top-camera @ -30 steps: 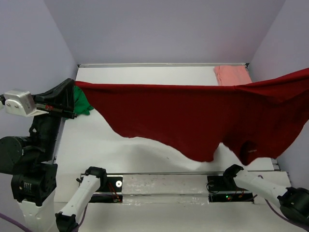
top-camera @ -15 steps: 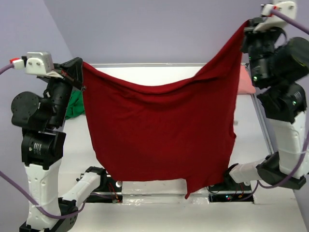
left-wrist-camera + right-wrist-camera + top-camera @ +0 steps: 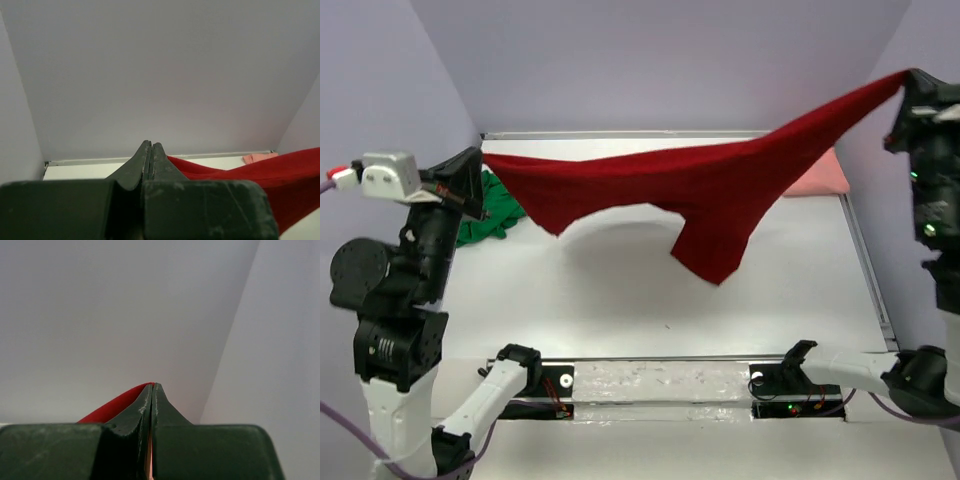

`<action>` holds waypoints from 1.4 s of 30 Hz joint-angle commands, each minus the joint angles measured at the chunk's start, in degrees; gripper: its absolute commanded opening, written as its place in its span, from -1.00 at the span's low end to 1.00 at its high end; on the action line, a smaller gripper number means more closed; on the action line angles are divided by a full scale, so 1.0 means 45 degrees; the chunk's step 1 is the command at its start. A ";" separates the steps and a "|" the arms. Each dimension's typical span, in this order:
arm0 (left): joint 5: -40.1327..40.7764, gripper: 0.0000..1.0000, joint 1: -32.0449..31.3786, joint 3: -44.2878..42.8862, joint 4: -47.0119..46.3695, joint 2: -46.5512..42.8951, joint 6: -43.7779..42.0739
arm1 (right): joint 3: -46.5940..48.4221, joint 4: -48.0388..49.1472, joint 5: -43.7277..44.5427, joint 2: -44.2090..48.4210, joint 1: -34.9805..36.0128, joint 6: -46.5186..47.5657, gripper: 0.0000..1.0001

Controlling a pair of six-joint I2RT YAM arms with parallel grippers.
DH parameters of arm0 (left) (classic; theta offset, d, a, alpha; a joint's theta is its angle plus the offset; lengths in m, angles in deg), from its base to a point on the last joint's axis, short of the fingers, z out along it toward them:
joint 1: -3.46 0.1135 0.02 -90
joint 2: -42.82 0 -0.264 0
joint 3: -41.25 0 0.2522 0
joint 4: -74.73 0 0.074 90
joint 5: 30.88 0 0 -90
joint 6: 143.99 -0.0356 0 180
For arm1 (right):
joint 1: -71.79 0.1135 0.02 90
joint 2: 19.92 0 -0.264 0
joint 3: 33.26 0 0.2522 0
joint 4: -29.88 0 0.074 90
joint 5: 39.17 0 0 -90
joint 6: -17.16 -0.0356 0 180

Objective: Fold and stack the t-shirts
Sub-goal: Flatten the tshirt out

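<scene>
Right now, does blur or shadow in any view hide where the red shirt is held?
Top view: sharp, evenly lit; the red shirt casts a soft shadow on the table, hiding nothing. Left wrist view: the left gripper is dark and close, yet red cloth shows at its shut tips. Right wrist view: the right gripper looks the same.

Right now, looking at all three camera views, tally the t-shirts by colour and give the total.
dark red t-shirt: 1
green t-shirt: 1
salmon pink t-shirt: 1
Total: 3
</scene>
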 commanded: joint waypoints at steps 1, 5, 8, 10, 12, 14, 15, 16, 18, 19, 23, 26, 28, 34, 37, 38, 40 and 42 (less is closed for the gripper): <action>0.0287 -1.00 -0.0040 0.0293 -0.0305 -0.0950 -0.0209 | -0.1322 0.2141 0.1785 0.1692 0.0893 0.1475 -1.00; 0.0542 -1.00 -0.0040 0.0177 0.0224 -0.1302 -0.0248 | -0.1852 0.2259 0.2099 0.1969 0.1052 0.1573 -1.00; 0.0503 -1.00 -0.0040 -0.0115 0.0536 -0.1420 -0.0209 | -0.1501 0.2299 0.2256 0.1697 0.1208 0.1710 -1.00; 0.0483 -1.00 -0.0040 -0.0447 0.0712 -0.1400 -0.0208 | -0.1169 0.2240 0.2296 0.1579 0.1384 0.1788 -1.00; 0.0483 -1.00 -0.0020 -0.0700 0.0751 -0.1381 -0.0228 | -0.0915 0.2259 0.2412 0.1307 0.1500 0.1866 -1.00; 0.0522 -1.00 -0.0040 -0.0857 0.0810 -0.1284 -0.0228 | -0.0642 0.2202 0.2510 0.1053 0.1501 0.1983 -1.00; 0.0619 -1.00 -0.0040 -0.0993 0.0868 -0.1051 -0.0209 | -0.0466 0.2452 0.2588 0.0800 0.1501 0.2216 -1.00; 0.0620 -1.00 -0.0040 -0.1033 0.0830 -0.0933 -0.0131 | -0.0155 0.2455 0.2646 0.0526 0.1501 0.2238 -1.00; 0.0600 -1.00 -0.0040 -0.1015 0.0694 -0.0484 -0.0033 | 0.0335 0.2473 0.2745 -0.0001 0.1619 0.2645 -1.00; 0.0581 -1.00 -0.0040 -0.1034 0.0480 -0.0076 0.0083 | 0.0897 0.2880 0.2764 -0.0622 0.1619 0.2919 -1.00; 0.0349 -1.00 -0.0020 -0.1677 0.0011 0.1018 0.0299 | 0.2691 0.3101 0.2939 -0.2091 0.2162 0.3759 -1.00; -0.0297 -1.00 -0.0020 -0.2224 -0.0420 0.1197 0.0319 | 0.2058 0.5882 0.3679 -0.2269 0.3471 0.6017 -1.00; -0.0337 -1.00 -0.0040 -0.2440 -0.0362 0.1023 0.0221 | 0.0885 0.8134 0.4169 -0.2113 0.4252 0.8305 -1.00; -0.1022 -1.00 -0.0040 -0.1290 -0.0811 -0.0870 -0.0169 | -0.1174 1.1899 0.4758 -0.1103 0.6361 1.1157 -1.00; -0.0533 -1.00 -0.0020 -0.1288 -0.0441 -0.1555 -0.0501 | -0.1968 1.1544 0.4640 -0.0299 0.6365 1.0681 -1.00; -0.0533 -1.00 -0.0039 -0.1307 -0.0150 -0.1692 -0.0540 | -0.1756 1.0377 0.4388 -0.0142 0.6481 0.9670 -1.00; -0.0083 -1.00 -0.0020 -0.1288 0.0165 -0.1907 -0.0541 | -0.1520 0.7033 0.3706 0.0267 0.6482 0.5632 -1.00; -0.0296 -1.00 -0.0020 -0.1249 0.0360 -0.1966 -0.0463 | -0.1480 0.5337 0.3294 -0.0001 0.6482 0.4586 -1.00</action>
